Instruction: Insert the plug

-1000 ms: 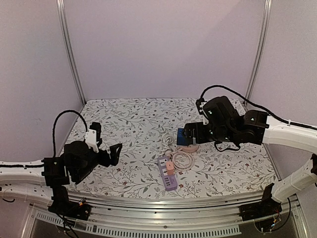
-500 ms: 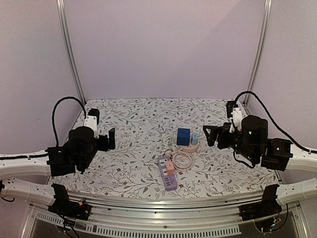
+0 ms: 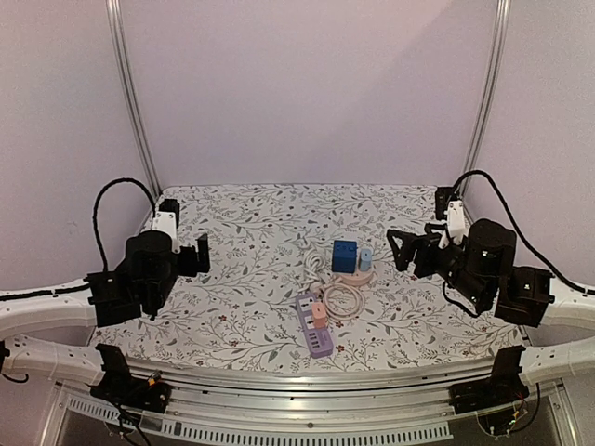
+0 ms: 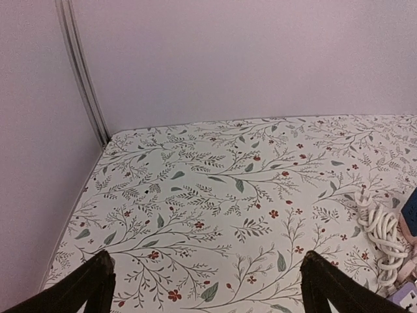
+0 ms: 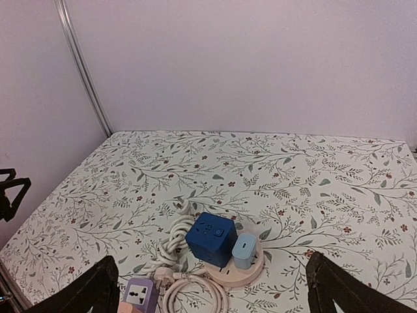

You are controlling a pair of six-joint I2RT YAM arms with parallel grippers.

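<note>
Asking (Operator): How are the two end effectors standing?

Answering (Inspector): The left end effector is hovering above the left side of the floral-patterned tabletop. Its jaws are standing wide apart and are gripping nothing. The right end effector is hovering above the right side, with its jaws spread equally wide and also gripping nothing. Both are pointing toward the centre and are well apart from every item.

Asking (Operator): Where is the plug sitting?

Answering (Inspector): Three plug bodies are showing near the centre of the tabletop.
1. The blue cube-shaped plastic adapter is standing upright on the round pale-pink socket base.
2. The small light-blue plastic plug is standing on the same base, just beside the adapter on its right.
3. The salmon-pink plug is sitting on the top face of the purple rectangular power strip, which is lying nearer the arm bases. Whether its pins are fully seated, I cannot tell.

Asking (Operator): Is any cabling showing?

Answering (Inspector): The white power cord is lying partly bundled just left of the blue adapter and partly looped between the base and the strip.
</note>
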